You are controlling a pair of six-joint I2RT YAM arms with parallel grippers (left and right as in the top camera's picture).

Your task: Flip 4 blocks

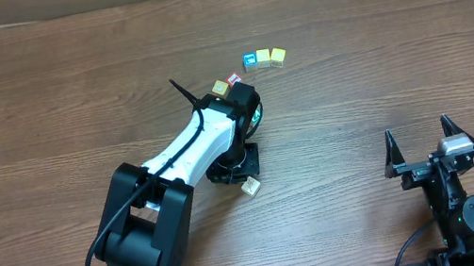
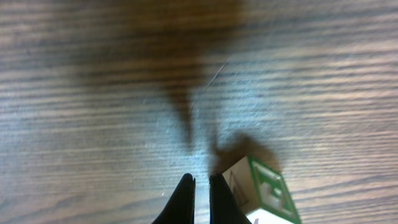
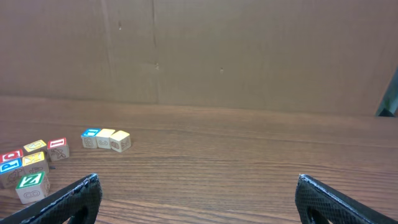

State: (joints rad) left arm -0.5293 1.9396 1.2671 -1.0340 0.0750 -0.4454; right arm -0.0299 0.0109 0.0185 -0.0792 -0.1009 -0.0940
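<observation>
Overhead first: your left arm (image 1: 204, 138) reaches out over the middle of the surface (image 1: 68, 93) and folds back down, so its own tip is mostly buried under the arm. Just beside that dark tip sits a green-sided block (image 1: 250, 185), which only shows a pale top from up here. Further out there's a neat row, side by side: teal-blue block (image 1: 250, 59), yellow block (image 1: 263, 56), pale cream block (image 1: 278, 54). Near the arm's bend you've got a red-faced cube (image 1: 233, 80) and a tan cube (image 1: 219, 88) next to it. Your right end effector (image 1: 416, 125) is parked well apart at the near right corner, fingers spread wide and nothing between them.

Left wrist view: your left end effector (image 2: 202, 190) is clenched, only a thin slit between the fingers, gripping nothing. The green block is right up against the right-hand finger, resting on the wood. I honestly can't tell if they touch.

Right wrist view: both fingers sit far apart at the bottom corners, so it's released. The row of three is off to the left in front of the cardboard wall (image 3: 249, 50). A cluster of cubes sits further left, with the green Z one nearest the camera, Z face up.
</observation>
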